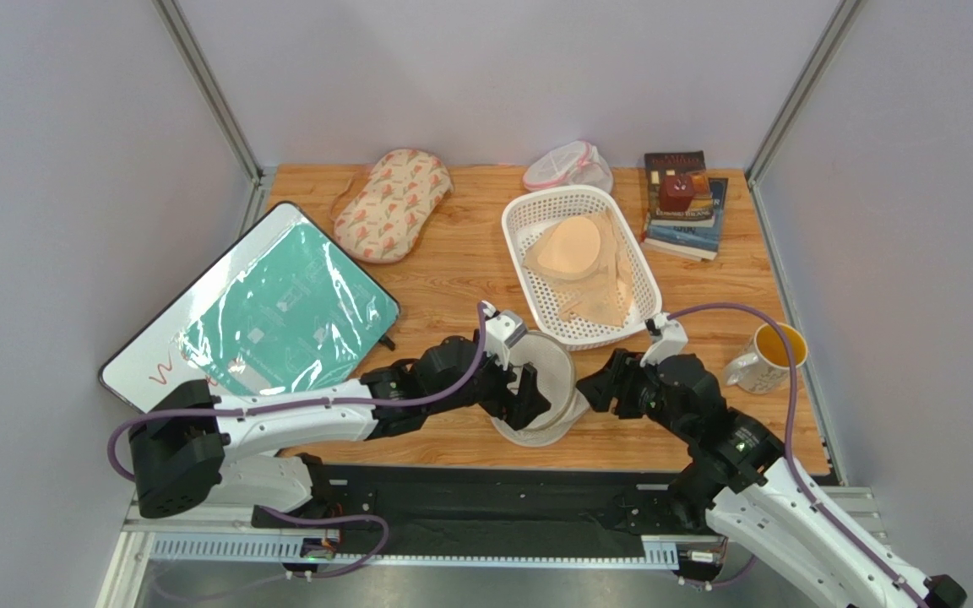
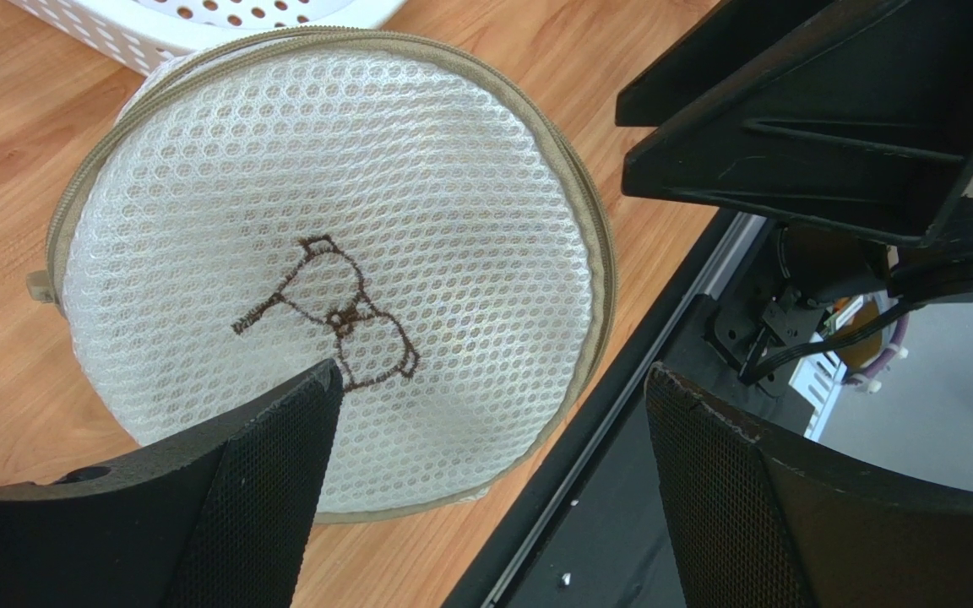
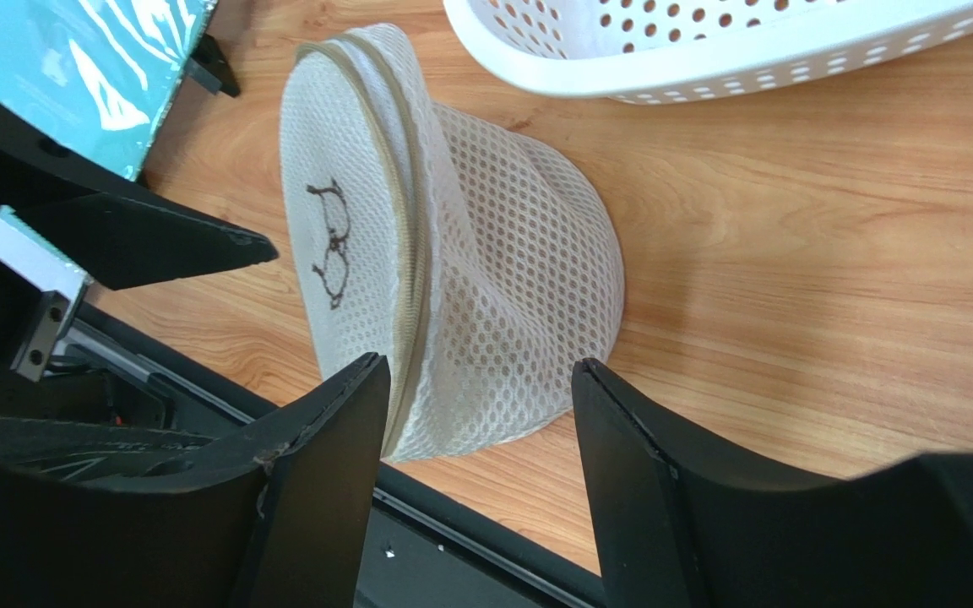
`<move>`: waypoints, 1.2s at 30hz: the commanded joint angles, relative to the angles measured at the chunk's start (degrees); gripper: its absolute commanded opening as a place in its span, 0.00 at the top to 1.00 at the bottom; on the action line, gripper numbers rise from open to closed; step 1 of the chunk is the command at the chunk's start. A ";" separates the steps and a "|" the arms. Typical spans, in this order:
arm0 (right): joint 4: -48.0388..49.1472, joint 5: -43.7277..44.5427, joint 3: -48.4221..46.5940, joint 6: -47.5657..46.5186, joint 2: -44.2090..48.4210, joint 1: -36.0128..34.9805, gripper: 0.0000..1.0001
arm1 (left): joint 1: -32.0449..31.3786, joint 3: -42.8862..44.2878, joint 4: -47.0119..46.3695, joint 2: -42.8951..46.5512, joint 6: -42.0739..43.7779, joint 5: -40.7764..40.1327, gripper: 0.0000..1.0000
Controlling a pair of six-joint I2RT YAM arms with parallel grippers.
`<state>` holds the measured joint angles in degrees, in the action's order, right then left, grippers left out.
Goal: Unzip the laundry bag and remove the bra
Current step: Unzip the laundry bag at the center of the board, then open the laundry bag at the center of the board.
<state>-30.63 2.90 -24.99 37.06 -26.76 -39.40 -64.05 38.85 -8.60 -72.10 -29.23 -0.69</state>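
The round cream mesh laundry bag (image 1: 553,390) rests tipped on its side at the table's near edge, its flat face with the black bra icon (image 2: 327,310) turned toward my left arm. Its tan zip runs shut round the rim (image 3: 405,228). My left gripper (image 1: 523,386) is open, its fingers just in front of the icon face (image 2: 492,380). My right gripper (image 1: 596,380) is open beside the bag's domed side (image 3: 479,367), its fingers either side of the lower edge without touching. The mustard bra is hidden from view.
A white basket (image 1: 515,226) holding a pale peach bra (image 1: 574,253) stands just behind the bag. An oval patterned bag (image 1: 393,203), a small pink-trimmed mesh bag (image 1: 568,165), books (image 1: 682,203), a mug (image 1: 771,357) and a board with a teal sheet (image 1: 263,310) lie around.
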 commanded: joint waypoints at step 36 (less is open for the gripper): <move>12.00 -10.01 4.43 -1.55 0.39 0.20 1.00 | -0.81 4.48 -7.66 -9.38 -1.35 3.50 0.06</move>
<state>-22.72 -4.05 -20.60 37.01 -28.29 -39.29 -64.38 40.93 -12.32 -80.55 -29.76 2.31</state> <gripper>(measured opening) 0.006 0.939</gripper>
